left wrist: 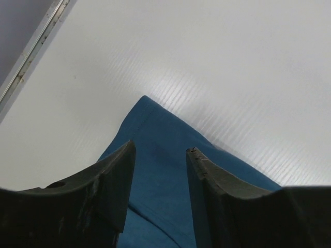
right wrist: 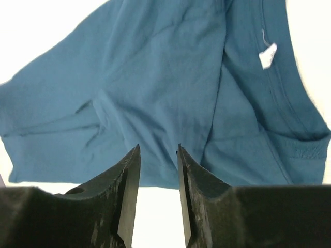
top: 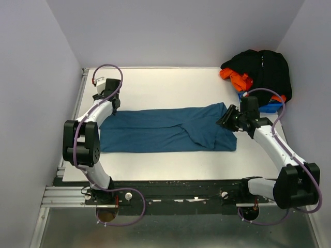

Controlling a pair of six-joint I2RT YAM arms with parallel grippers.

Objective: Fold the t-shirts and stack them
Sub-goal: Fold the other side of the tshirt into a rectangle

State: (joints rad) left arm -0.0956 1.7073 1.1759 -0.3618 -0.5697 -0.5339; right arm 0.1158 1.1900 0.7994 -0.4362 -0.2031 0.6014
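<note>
A teal-blue t-shirt lies folded into a long band across the middle of the table. My left gripper is open just above its far left corner; in the left wrist view that cloth corner lies flat under and beyond the spread gripper. My right gripper hovers at the shirt's right end. In the right wrist view it is open and empty, the shirt's edge just past the tips, with the collar and a white tag to the right. Black and orange shirts are heaped at the back right.
A small blue bin sits under the heap at the back right corner, close behind my right arm. White walls close in the table on the left, back and right. A metal rail runs along the table's left edge.
</note>
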